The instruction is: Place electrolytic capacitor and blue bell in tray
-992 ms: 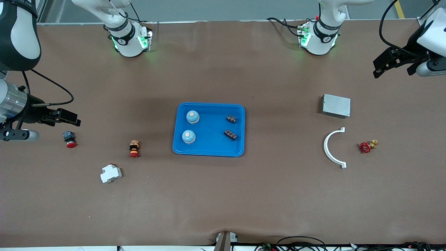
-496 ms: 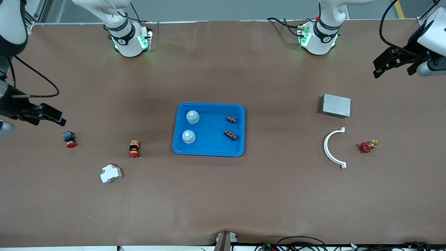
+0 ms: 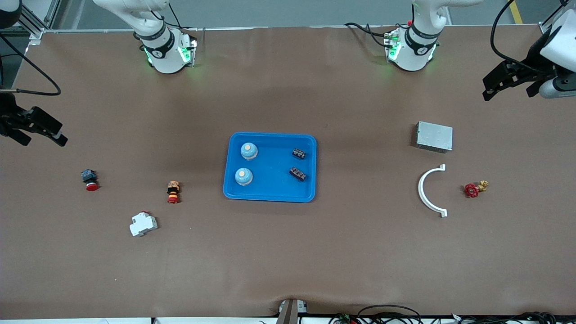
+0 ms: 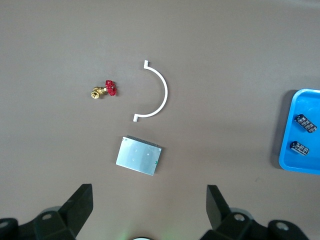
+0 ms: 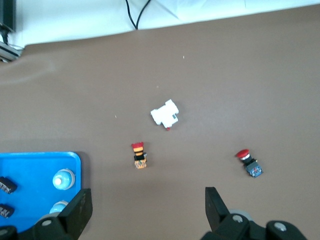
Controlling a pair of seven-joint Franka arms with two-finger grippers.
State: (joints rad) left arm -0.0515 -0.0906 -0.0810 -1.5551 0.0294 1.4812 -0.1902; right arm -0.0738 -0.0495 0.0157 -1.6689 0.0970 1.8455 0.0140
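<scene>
The blue tray (image 3: 270,186) lies mid-table. In it stand two blue bells (image 3: 249,150) (image 3: 243,176) and two dark electrolytic capacitors (image 3: 299,153) (image 3: 298,173). My left gripper (image 3: 508,92) hangs open and empty over bare table at the left arm's end. Its wrist view shows its spread fingers (image 4: 80,202), the tray's edge (image 4: 300,167) and both capacitors (image 4: 305,123). My right gripper (image 3: 44,143) is open and empty over the table's edge at the right arm's end. The right wrist view has the tray (image 5: 35,170) and a bell (image 5: 64,179).
Toward the left arm's end lie a grey metal box (image 3: 434,136), a white curved bracket (image 3: 425,191) and a red-handled valve (image 3: 472,189). Toward the right arm's end lie a red push button (image 3: 90,179), an orange-and-red button (image 3: 173,191) and a white breaker (image 3: 143,223).
My right gripper has drawn back toward the table's edge at the right arm's end, away from the red push button. The left arm and all objects stayed put.
</scene>
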